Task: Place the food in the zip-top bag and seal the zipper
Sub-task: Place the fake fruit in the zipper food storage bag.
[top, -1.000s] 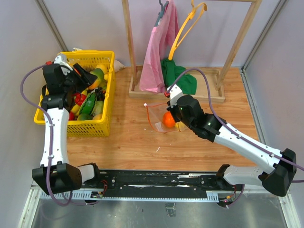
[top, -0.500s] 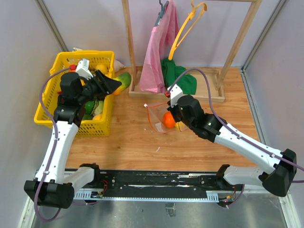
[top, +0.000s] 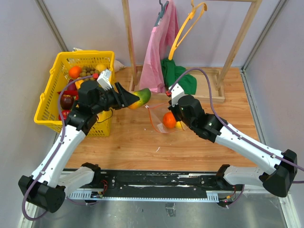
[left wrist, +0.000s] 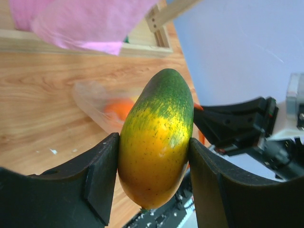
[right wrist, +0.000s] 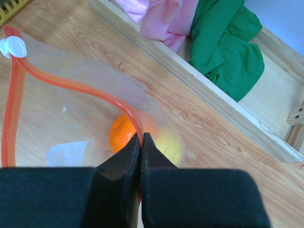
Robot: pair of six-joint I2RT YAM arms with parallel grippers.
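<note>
My left gripper (top: 129, 99) is shut on a green-and-yellow mango (top: 139, 98) and holds it in the air just left of the bag; in the left wrist view the mango (left wrist: 156, 135) sits between both fingers. The clear zip-top bag (top: 159, 118) lies on the table with an orange (top: 168, 119) and a yellow lemon (right wrist: 167, 142) inside. My right gripper (right wrist: 141, 137) is shut on the bag's red-orange zipper strip (right wrist: 71, 83) and lifts one side of the mouth. The white slider (right wrist: 13, 47) sits at the strip's far end.
A yellow basket (top: 105, 124) with several more toy fruits stands at the left. A wooden rack base (top: 218, 97) holds a green cloth behind the bag, and a pink garment (top: 159, 52) and a yellow hanger (top: 187, 26) hang from the rack above it.
My left arm has lifted the mango out of the basket and carried it right, to just beside the bag. The right gripper has stayed on the zipper strip.
</note>
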